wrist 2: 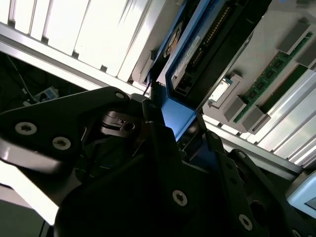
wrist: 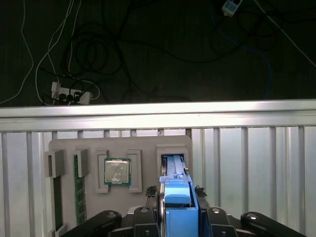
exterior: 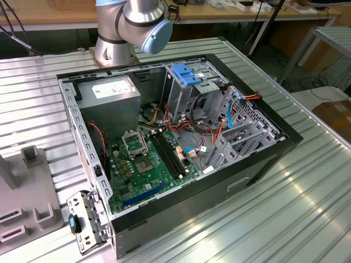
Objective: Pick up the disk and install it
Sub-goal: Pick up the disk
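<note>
The disk point(wrist: 174, 170) stands on its edge in a slot of the grey fixture tray point(wrist: 148, 144), its light-blue rail facing the first wrist camera. My gripper point(wrist: 177, 193) has a black finger on each side of that rail and looks shut on it. In the second wrist view the disk's point(wrist 2: 186, 58) labelled side runs away from the gripper point(wrist 2: 175, 118), with the blue rail pressed between the two fingers. The disk has not risen out of the slot. The open computer case point(exterior: 181, 137) lies on the ribbed table, with a blue latch point(exterior: 189, 74) on its drive cage.
The tray also holds a processor chip point(wrist: 117, 172) and memory sticks point(wrist: 79, 192) beside the disk's slot. Just past the tray runs the table's edge point(wrist: 158, 116), with cables on the dark floor beyond. The arm's base point(exterior: 118, 38) stands behind the case.
</note>
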Motion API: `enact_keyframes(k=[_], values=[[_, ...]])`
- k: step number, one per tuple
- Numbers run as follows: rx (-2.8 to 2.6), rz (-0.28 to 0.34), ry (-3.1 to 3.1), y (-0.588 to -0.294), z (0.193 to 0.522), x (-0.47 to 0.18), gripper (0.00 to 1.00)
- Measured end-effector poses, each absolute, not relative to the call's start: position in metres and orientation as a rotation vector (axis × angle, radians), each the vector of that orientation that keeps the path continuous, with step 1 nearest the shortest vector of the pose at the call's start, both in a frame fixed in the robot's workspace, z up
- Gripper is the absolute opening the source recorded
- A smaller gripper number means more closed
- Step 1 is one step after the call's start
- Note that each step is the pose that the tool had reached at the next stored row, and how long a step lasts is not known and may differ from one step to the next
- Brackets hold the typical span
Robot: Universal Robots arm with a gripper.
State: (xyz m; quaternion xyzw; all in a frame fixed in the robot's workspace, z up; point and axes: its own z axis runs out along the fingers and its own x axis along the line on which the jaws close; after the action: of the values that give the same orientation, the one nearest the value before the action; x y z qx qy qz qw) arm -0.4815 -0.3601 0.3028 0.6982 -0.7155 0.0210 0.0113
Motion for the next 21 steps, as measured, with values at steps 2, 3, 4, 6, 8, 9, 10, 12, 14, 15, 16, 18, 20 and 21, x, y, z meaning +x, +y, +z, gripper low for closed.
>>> enact_keyframes(k=[2,3,4,6,8,9,10,12,14,15,16,18,20,21], values=[[2.178,0.066,-2.232,-0.3601,0.3026,-0.4815,0.4],[2.178,0.066,-2.232,-0.3601,0.3026,-0.4815,0.4],[2.178,0.066,-2.232,-0.3601,0.3025,-0.4815,0.4],[2.178,0.066,-2.232,-0.3601,0.3025,-0.4815,0.4],[2.178,0.066,-2.232,-0.36,0.3024,-0.4815,0.37],[2.178,0.066,-2.232,-0.3601,0.3023,-0.4815,0.37],[2.178,0.066,-2.232,-0.3601,0.3023,-0.4815,0.37],[2.185,0.066,-2.225,-0.3601,0.3023,-0.4815,0.37],[2.189,0.066,-2.222,-0.3601,0.3023,-0.4815,0.37],[2.189,0.066,-2.221,-0.3601,0.3023,-0.4815,0.37],[2.189,0.066,-2.221,-0.3601,0.3023,-0.4815,0.37],[2.19,0.066,-2.221,-0.3601,0.3024,-0.4815,0.37],[2.189,0.066,-2.221,-0.3601,0.3038,-0.4815,0.37],[2.19,0.066,-2.221,-0.3601,0.3042,-0.4815,0.37]])
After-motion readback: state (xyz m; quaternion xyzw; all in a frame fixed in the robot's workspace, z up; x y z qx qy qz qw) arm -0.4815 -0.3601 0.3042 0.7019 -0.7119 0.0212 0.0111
